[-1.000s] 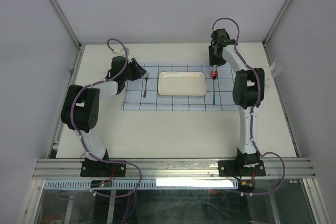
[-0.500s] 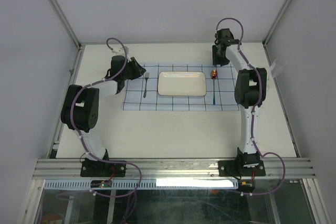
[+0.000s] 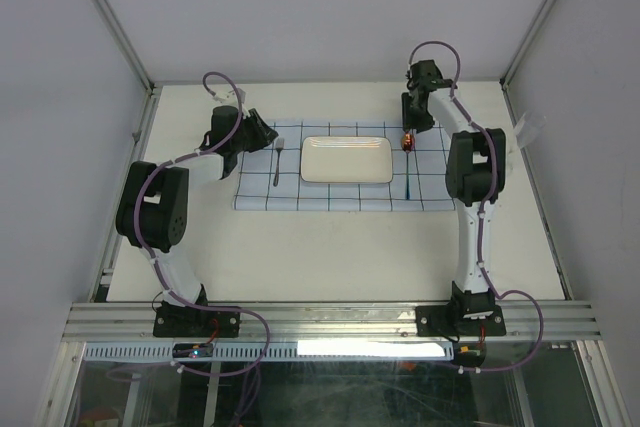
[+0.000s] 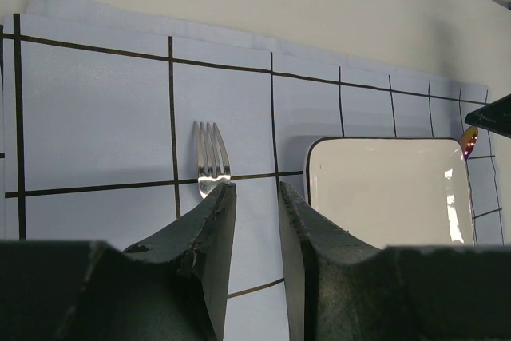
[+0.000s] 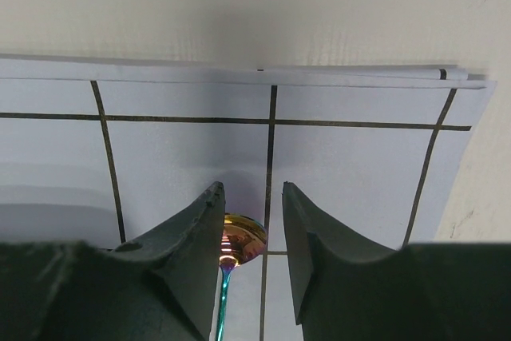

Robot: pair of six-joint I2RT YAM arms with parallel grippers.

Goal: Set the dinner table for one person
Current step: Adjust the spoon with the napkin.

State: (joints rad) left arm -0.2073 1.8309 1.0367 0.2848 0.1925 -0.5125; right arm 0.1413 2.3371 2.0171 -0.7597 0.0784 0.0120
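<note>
Though left fingers (image 4: 209, 233) and right fingers (image 5: 198, 233) gape slightly, neither grips.

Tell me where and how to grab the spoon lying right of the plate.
Grip the spoon by its thin teal handle, about midway, coming straight down with the jaws across it. It lies flat on the cloth, bowl at the far end; the rounded bowl would likely slip, the straight handle less so.
</note>
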